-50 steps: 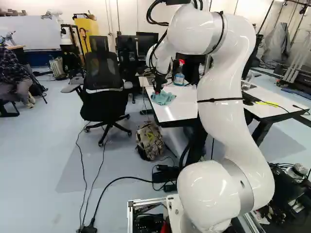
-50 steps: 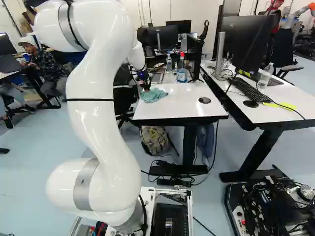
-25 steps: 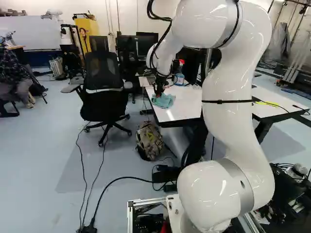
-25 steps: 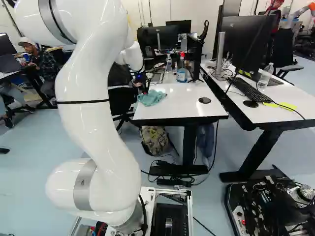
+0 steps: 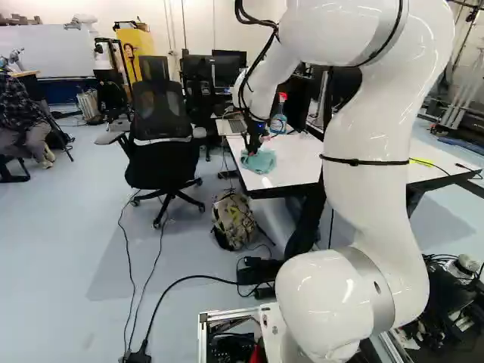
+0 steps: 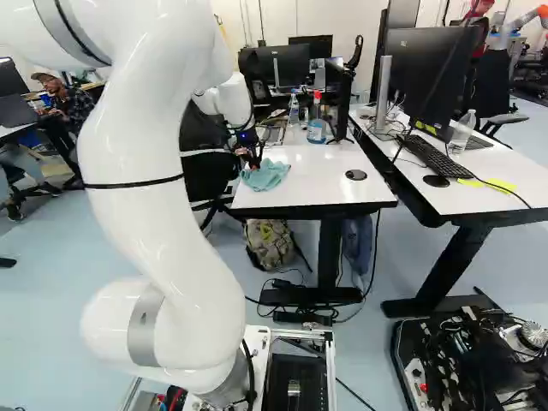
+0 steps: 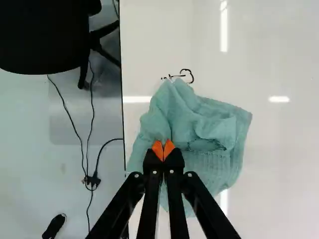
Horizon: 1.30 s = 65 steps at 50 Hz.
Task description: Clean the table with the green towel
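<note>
In the left base view my gripper [image 5: 252, 148] points down at the green towel [image 5: 259, 161], which lies crumpled near the left edge of the white table [image 5: 291, 175]. Seen from the wrist, the gripper [image 7: 163, 149] has its orange tips together on a fold of the towel [image 7: 199, 124], pinching it. The cloth spreads around and beyond the fingers. Black pen marks [image 7: 180, 75] show on the white tabletop just past the towel's far edge. In the right base view the towel [image 6: 267, 175] sits at the table's left side, the fingers above it.
A spray bottle [image 6: 317, 122] with a red top stands at the table's far side, near a monitor. An office chair [image 5: 159, 136] is close to the table's left edge. A backpack [image 5: 234, 219] rests on the floor beneath. Another table [image 6: 505, 175] holds a keyboard and monitor.
The arm has swung and drawn back, bringing the gripper and the towel nearer along the table, toward its near edge. The base has stayed put.
</note>
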{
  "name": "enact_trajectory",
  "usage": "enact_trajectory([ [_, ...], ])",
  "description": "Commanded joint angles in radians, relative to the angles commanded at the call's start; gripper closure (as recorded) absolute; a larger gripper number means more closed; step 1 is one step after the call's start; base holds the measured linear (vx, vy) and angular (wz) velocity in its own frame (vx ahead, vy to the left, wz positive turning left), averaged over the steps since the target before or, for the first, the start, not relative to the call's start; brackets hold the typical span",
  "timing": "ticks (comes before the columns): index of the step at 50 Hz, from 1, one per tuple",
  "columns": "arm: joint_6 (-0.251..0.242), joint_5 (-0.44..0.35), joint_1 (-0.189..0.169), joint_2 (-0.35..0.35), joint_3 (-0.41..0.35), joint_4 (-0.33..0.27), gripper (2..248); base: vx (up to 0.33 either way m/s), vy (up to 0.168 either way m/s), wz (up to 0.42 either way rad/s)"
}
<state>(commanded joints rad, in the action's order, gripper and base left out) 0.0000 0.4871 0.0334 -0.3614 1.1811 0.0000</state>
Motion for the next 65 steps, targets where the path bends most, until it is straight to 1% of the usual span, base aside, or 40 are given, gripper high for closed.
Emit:
enact_trajectory([
  [34, 0.000, 0.000, -0.105, 0.100, -0.124, 0.000, 229, 0.000, 0.000, 0.000],
  [45, 0.000, 0.000, -0.141, 0.160, -0.168, 0.000, 229, 0.000, 0.000, 0.000],
  [59, 0.000, 0.000, -0.179, 0.247, -0.226, 0.000, 229, 0.000, 0.000, 0.000],
  [65, 0.000, 0.000, -0.183, 0.253, -0.233, 0.000, 229, 0.000, 0.000, 0.000],
])
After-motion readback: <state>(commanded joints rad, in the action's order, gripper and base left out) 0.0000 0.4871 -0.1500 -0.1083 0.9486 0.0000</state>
